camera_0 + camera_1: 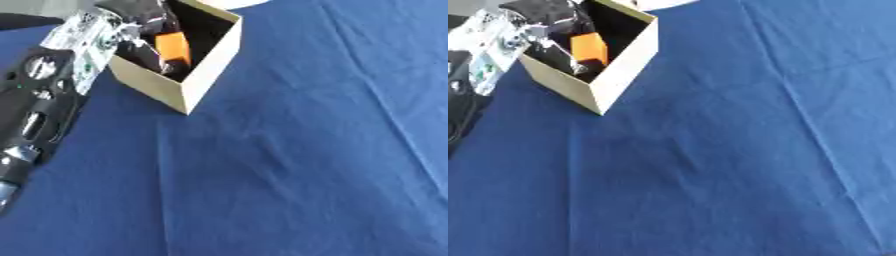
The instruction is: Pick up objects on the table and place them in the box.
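Orange object [173, 47] inside box [210, 65]

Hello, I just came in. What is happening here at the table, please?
The robot's left arm reaches in from the upper left, and its left hand is down inside the open cardboard box with an orange object. Whether the fingers are curled round the object or already letting go cannot be told. The box stands near the far left corner of a table covered with a blue cloth. The right hand is not in view.
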`<state>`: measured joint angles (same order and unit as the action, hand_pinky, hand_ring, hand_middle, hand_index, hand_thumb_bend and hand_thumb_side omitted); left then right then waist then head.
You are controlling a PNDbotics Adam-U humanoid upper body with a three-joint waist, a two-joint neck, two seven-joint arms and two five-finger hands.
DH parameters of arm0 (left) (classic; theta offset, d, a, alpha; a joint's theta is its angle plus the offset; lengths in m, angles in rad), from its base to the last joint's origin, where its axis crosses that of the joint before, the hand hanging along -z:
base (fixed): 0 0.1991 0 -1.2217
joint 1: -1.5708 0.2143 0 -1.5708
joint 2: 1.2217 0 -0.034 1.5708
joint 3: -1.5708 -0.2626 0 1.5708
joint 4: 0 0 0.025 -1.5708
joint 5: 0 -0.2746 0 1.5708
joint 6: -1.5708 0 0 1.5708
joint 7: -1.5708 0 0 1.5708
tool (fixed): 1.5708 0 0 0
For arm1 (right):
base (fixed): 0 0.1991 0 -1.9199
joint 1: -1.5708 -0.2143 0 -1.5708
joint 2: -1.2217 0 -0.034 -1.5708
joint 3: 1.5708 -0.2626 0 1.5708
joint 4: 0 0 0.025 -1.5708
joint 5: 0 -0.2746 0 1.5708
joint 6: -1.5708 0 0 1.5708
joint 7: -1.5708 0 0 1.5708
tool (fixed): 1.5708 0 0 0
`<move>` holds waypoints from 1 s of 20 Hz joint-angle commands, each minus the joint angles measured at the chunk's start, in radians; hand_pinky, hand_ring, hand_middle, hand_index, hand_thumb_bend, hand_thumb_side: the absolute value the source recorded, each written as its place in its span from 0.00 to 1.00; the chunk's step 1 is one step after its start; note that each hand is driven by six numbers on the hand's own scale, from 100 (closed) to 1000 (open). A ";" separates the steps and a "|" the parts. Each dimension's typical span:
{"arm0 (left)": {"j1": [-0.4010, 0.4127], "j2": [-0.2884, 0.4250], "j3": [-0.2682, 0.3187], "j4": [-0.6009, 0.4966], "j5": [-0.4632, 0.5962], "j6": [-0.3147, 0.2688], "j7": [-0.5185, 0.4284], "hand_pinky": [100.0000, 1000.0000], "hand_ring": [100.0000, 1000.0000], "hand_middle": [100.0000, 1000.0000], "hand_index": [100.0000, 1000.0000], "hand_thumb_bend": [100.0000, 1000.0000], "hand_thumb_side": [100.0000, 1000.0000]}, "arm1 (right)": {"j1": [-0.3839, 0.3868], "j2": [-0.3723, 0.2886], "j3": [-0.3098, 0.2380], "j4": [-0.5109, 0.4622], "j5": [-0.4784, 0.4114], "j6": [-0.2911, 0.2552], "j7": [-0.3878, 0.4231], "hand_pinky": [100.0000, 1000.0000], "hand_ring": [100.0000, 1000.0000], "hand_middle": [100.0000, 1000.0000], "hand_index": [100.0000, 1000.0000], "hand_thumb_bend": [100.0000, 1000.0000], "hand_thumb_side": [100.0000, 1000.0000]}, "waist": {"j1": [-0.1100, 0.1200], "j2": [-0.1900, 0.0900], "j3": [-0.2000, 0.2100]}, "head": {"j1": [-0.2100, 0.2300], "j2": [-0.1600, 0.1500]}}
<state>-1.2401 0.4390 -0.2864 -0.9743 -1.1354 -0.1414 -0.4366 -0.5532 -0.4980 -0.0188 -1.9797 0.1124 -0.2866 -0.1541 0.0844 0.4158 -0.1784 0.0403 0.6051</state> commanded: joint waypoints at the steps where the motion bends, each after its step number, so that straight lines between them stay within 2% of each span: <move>1: -0.018 0.008 0.023 -0.010 -0.022 0.003 0.016 0.52 0.71 0.69 0.80 0.52 0.34 | -0.004 -0.011 -0.011 -0.020 -0.008 0.001 -0.001 0.78 0.69 0.61 0.74 0.00 0.88 | -0.006 -0.026 0.000 | 0.002 0.002; 8: -0.028 0.014 0.050 -0.076 0.064 0.041 0.023 0.50 0.70 0.71 0.83 0.58 0.41 | 0.001 -0.008 -0.012 -0.020 -0.007 0.004 0.000 0.78 0.69 0.61 0.74 0.00 0.88 | -0.008 -0.039 0.005 | 0.000 0.010; 14: -0.027 0.026 0.061 -0.167 0.166 0.074 0.027 0.44 0.64 0.67 0.81 0.39 0.40 | 0.006 -0.004 -0.015 -0.020 -0.006 0.005 -0.002 0.78 0.69 0.61 0.74 0.00 0.87 | -0.013 -0.053 0.009 | -0.003 0.015; 15: -0.026 0.031 0.062 -0.194 0.194 0.081 0.029 0.43 0.63 0.66 0.80 0.33 0.38 | 0.007 -0.004 -0.015 -0.020 -0.006 0.005 -0.003 0.78 0.69 0.61 0.74 0.00 0.87 | -0.014 -0.055 0.012 | -0.005 0.018; 17: -0.020 0.046 0.063 -0.267 0.252 0.100 0.032 0.41 0.61 0.65 0.79 0.26 0.36 | 0.009 -0.005 -0.016 -0.020 -0.004 0.005 -0.004 0.78 0.70 0.61 0.74 0.00 0.87 | -0.016 -0.059 0.019 | -0.011 0.025; 20: 0.011 0.081 0.077 -0.424 0.362 0.150 0.050 0.38 0.57 0.62 0.76 0.23 0.37 | 0.008 -0.007 -0.017 -0.020 -0.002 0.004 -0.007 0.78 0.70 0.61 0.74 0.00 0.86 | -0.020 -0.065 0.031 | -0.024 0.033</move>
<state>-1.2148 0.4791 -0.2283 -1.3284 -0.8155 -0.0102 -0.3935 -0.5361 -0.4891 -0.0249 -1.9797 0.1123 -0.2826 -0.1581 0.0715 0.3782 -0.1469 0.0225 0.6294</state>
